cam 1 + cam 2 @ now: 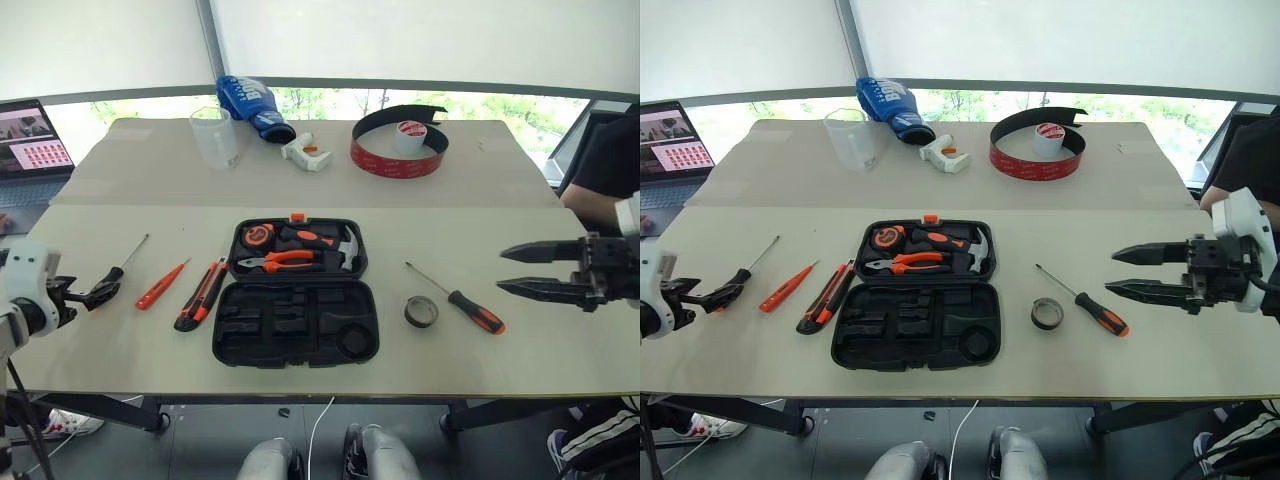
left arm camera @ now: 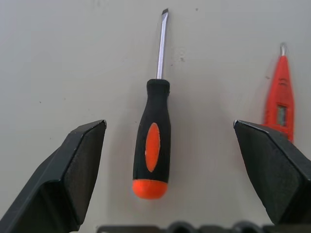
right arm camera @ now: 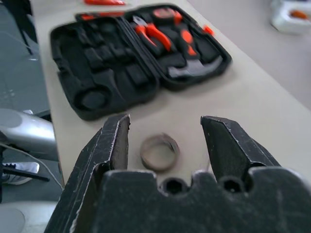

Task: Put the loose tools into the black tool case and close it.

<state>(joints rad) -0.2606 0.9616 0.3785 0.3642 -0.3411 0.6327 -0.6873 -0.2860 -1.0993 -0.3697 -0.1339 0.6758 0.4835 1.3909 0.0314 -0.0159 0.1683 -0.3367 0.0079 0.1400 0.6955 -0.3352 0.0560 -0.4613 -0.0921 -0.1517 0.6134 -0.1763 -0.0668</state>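
Hiding left screwdriver's [image 1: 118, 272] handle: left hand [image 1: 100, 292]

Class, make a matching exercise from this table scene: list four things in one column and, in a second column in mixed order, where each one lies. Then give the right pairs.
Things:
1. black tool case
2. small dark tape roll
3. utility knife
4. big red-and-black tape coil

Places:
A. far side of the table
B. just left of the case
C. open, at the table's middle
D. right of the case, beside a screwdriver

Pairs: 1-C, 2-D, 3-B, 4-A
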